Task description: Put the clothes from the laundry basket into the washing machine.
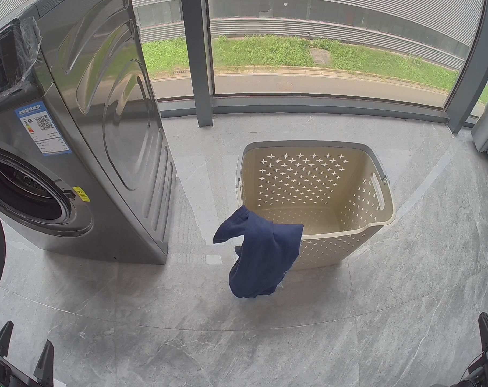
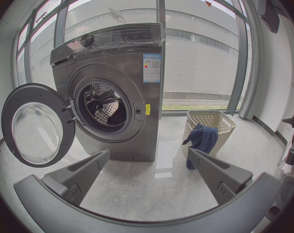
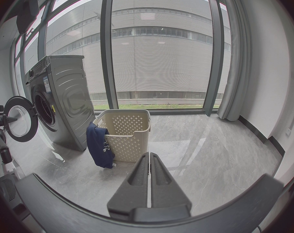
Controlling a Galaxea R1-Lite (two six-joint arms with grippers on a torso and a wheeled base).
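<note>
Cloth is what we have to deal with: a navy garment (image 1: 263, 259) is draped over the near left corner of the laundry basket (image 1: 314, 146). A small part lies across the rim and most of it hangs down the outside of the wall. Its lower end reaches close to the floor, though we cannot tell whether it touches. The inside of the basket looks bare to us.

The basket stands on the floor to the right of the washing machine (image 1: 109, 108), near it but apart. The machine's door (image 2: 33, 127) is swung open toward the near left, leaving the drum opening (image 1: 26, 192) free.

Our left gripper (image 2: 147, 154) sits low at the near left with its jaws spread wide and nothing between them. Our right gripper (image 3: 149, 156) sits low at the near right, jaws pressed together and holding nothing. Both are well apart from the garment.

We judge the garment to be light, soft and limp. It should sag from any pinch and trail below it. The best hold looks like the bunched fold on the rim, where the fabric is doubled and stands clear of the plastic. A hold on the hanging end would likely drag the rest over the rim, and the basket looks light enough to shift. We would need to lift high so the trailing end clears the drum's lip.
</note>
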